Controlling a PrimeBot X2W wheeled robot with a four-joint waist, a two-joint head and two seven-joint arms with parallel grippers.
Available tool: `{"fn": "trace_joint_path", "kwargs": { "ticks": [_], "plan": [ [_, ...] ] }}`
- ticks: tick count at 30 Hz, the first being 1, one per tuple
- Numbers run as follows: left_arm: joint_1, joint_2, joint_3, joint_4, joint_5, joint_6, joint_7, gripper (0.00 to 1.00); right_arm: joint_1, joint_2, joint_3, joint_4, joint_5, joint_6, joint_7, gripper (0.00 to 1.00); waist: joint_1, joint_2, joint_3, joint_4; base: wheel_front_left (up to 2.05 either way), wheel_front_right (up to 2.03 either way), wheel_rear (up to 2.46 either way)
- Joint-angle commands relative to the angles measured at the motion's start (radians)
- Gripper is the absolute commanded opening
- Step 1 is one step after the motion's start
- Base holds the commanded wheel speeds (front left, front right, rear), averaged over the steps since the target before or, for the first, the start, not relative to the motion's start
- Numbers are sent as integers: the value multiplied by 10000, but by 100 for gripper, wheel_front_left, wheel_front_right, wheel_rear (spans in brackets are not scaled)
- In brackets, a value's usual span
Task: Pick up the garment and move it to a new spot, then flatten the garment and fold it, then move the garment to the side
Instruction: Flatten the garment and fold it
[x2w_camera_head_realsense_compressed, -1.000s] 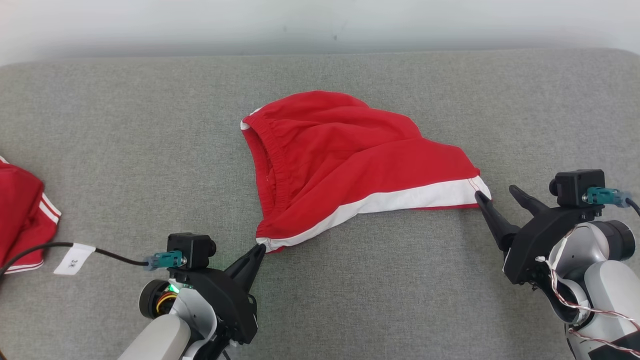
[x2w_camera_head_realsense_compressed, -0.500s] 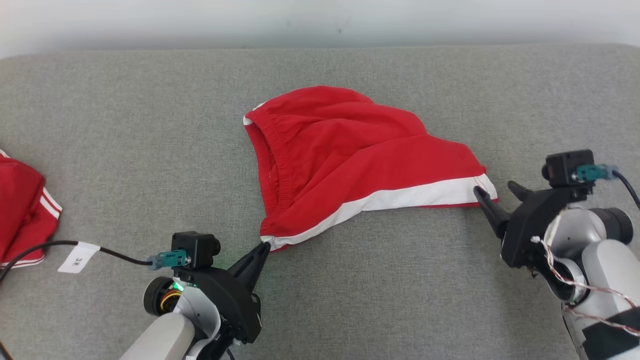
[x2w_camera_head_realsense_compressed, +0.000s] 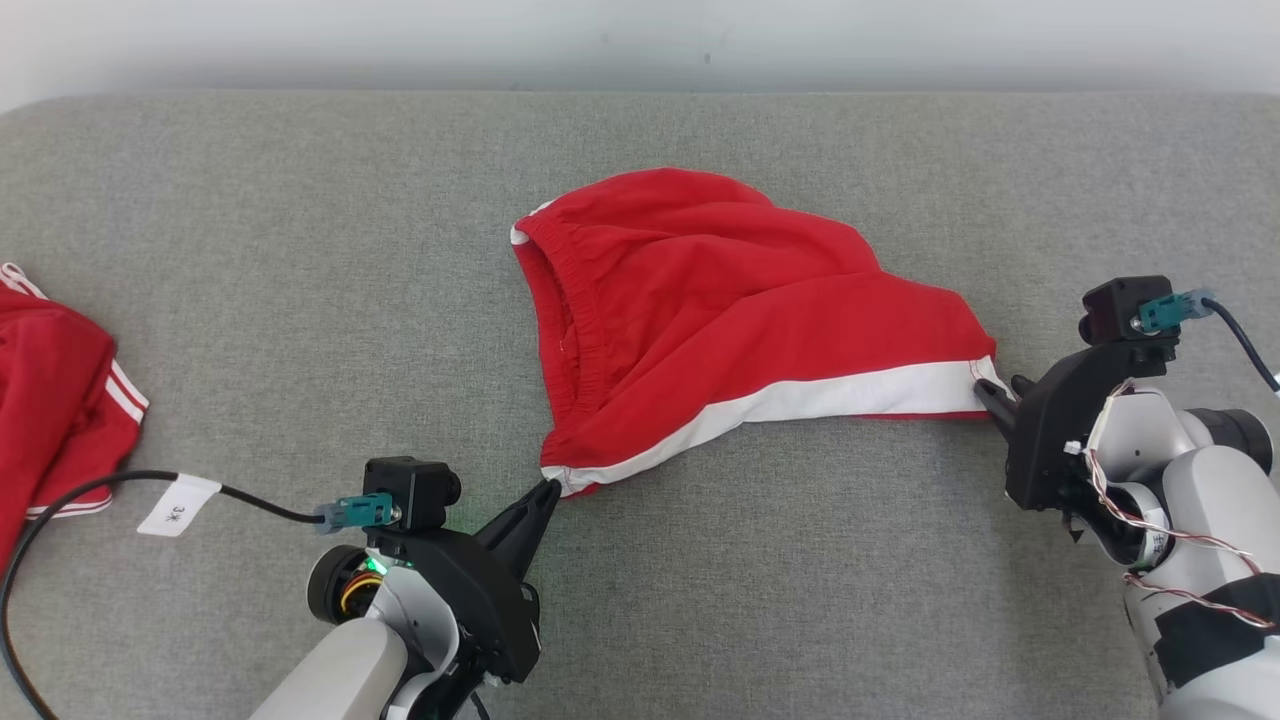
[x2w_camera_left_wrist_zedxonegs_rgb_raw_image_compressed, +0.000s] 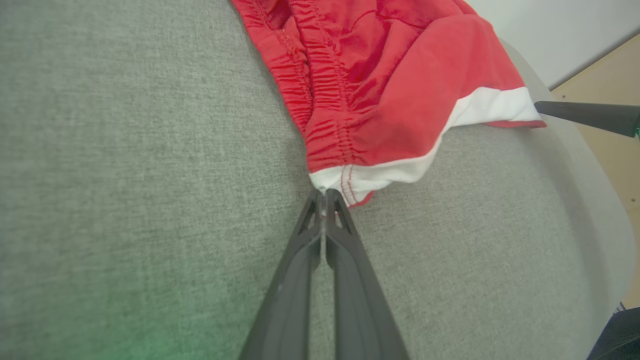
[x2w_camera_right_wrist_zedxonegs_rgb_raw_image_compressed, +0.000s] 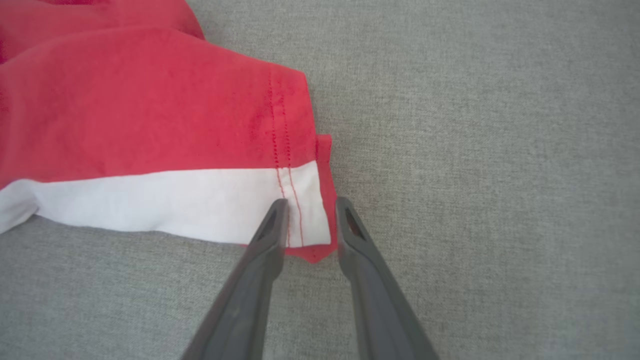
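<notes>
Spread rumpled at the middle of the grey cushion (x2w_camera_head_realsense_compressed: 300, 250), the red garment (x2w_camera_head_realsense_compressed: 720, 320) with its white hem band along the near edge and the waistband opening toward the left. Pinched at the near left hem corner by the left gripper (x2w_camera_head_realsense_compressed: 551, 487), jaws pressed together on the white cloth. Straddled at the right hem corner by the right gripper (x2w_camera_head_realsense_compressed: 998, 387), jaws narrowly apart with the corner between them, not yet clamped; well off at the left edge, a second red garment (x2w_camera_head_realsense_compressed: 50, 400)
</notes>
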Motion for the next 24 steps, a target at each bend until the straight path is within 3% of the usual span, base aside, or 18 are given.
{"fn": "trace_joint_path", "kwargs": {
  "ticks": [1,3,8,21,23,24],
  "plan": [
    [-92,18,-42,22,-69,-72,-27,0,-11,110,-19,-52,-73,28,-8,50,0,0,-14,2,0,0,0],
    [-75,34,-54,27,-92,-52,-37,0,30,148,-101,-96,-162,28,26,56,0,0,-33,-5,0,0,0],
    [-73,68,-82,40,-143,-54,-58,0,125,236,-152,-135,-126,29,165,47,0,0,-36,-29,0,0,0],
    [-175,32,-144,72,-188,-56,-66,0,97,433,-388,-72,-316,29,473,46,0,0,167,63,0,0,0],
    [-183,20,-155,80,-210,-58,-57,0,110,481,-363,-70,-252,29,512,38,0,0,174,77,0,0,0],
    [-183,15,-160,83,-231,-59,-55,0,125,497,-334,-92,-219,29,507,18,0,0,173,79,0,0,0]
  ]
}}
